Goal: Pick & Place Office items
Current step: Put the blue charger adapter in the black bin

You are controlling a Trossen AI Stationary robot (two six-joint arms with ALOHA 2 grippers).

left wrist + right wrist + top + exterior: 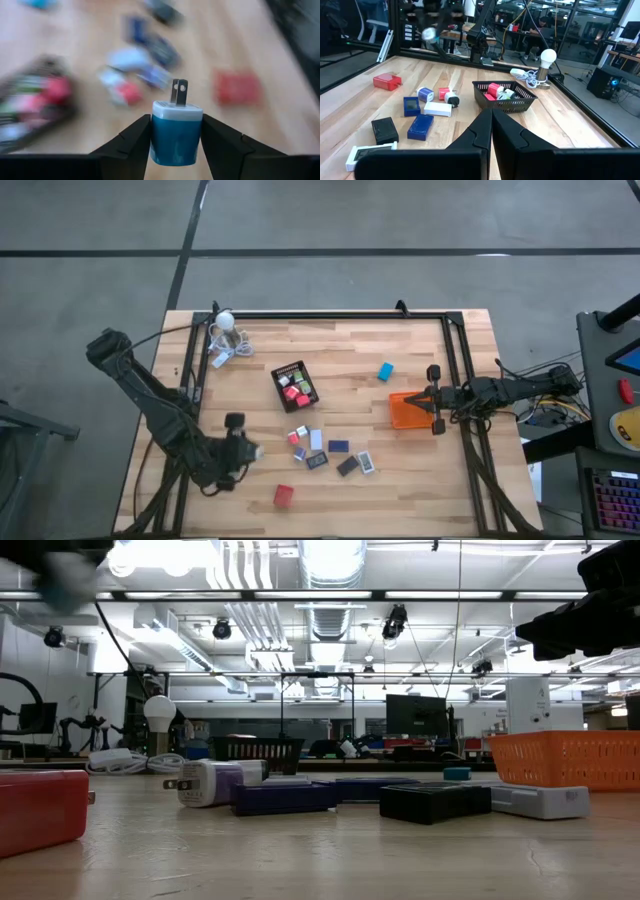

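Note:
My left gripper [176, 145] hovers over the table's near left part [250, 450], shut on a blue charger plug [176, 135] with a white top and two prongs. Several small office items lie flat in a cluster [330, 452] mid-table: blue, black, white and red pieces [422, 107]. A red block [283, 496] lies nearer the near edge, and a blue piece [385, 371] lies apart toward the far right. My right gripper [491, 125] is shut and holds nothing, above the orange tray [405, 412]. My left gripper pinches the blue charger plug by its two opposite sides [157, 142], one finger on each. The white end with the prongs [179, 92] points forward past the fingertips. The plug is lifted clear of the table.
A black mesh tray [295, 385] holding red, pink and green pieces sits mid-table. A white bulb with cords [225, 330] lies at the far left corner. A black frame [330, 315] runs along the far and side edges. Bare wood shows near the near edge.

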